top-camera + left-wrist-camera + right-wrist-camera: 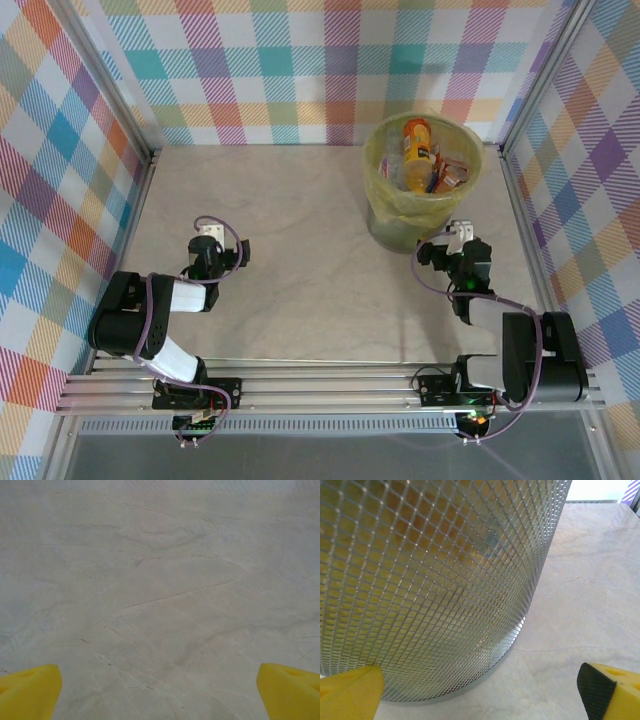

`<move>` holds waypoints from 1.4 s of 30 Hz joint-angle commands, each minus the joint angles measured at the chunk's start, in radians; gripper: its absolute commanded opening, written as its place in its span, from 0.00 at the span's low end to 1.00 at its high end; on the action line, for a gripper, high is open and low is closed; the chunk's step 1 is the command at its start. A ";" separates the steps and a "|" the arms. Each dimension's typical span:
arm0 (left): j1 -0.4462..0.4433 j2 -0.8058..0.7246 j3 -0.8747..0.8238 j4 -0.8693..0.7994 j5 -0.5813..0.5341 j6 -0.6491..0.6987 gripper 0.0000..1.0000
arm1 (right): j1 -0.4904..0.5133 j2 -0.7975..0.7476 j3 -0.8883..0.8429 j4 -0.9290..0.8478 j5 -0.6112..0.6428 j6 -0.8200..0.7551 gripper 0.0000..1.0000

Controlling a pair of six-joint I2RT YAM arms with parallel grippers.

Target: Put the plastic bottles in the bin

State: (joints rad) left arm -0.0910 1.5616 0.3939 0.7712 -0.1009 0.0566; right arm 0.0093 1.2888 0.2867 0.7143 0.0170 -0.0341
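- You find the bin [383, 222] upper right of the top view, plastic bottles [416, 150] already inside.
- Left fingers [29, 692] and right fingers [350, 692] stand wide, empty.
- Judged complete: nothing left for you to bin.

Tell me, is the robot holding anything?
No, nothing. The left gripper and the right gripper are both open and empty. The bottles sit in the bin.
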 commanded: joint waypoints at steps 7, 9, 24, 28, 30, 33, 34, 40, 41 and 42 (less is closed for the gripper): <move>0.020 0.007 0.031 0.032 0.029 -0.016 1.00 | -0.026 0.160 0.009 0.260 -0.127 0.039 1.00; 0.020 0.006 0.031 0.033 0.029 -0.018 1.00 | -0.026 0.220 -0.006 0.345 -0.130 0.039 1.00; 0.020 0.005 0.030 0.033 0.030 -0.016 1.00 | 0.007 0.242 0.092 0.171 0.118 0.091 1.00; 0.020 0.005 0.030 0.034 0.030 -0.017 1.00 | 0.009 0.243 0.092 0.171 0.120 0.091 1.00; 0.020 0.005 0.030 0.033 0.030 -0.017 1.00 | 0.009 0.244 0.092 0.171 0.120 0.091 1.00; 0.020 0.005 0.030 0.033 0.029 -0.016 1.00 | 0.009 0.244 0.092 0.170 0.120 0.090 1.00; 0.020 0.005 0.031 0.034 0.030 -0.016 1.00 | 0.009 0.243 0.091 0.171 0.120 0.090 1.00; 0.020 0.006 0.031 0.033 0.030 -0.017 1.00 | 0.009 0.243 0.092 0.171 0.121 0.090 1.00; 0.020 0.005 0.031 0.033 0.030 -0.016 1.00 | 0.010 0.244 0.092 0.170 0.122 0.090 1.00; 0.020 0.006 0.031 0.033 0.030 -0.017 1.00 | 0.010 0.243 0.092 0.171 0.121 0.090 1.00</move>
State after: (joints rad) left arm -0.0879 1.5623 0.4049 0.7704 -0.0868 0.0452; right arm 0.0139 1.5265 0.3534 0.8829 0.1204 0.0444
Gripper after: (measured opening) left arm 0.997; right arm 0.996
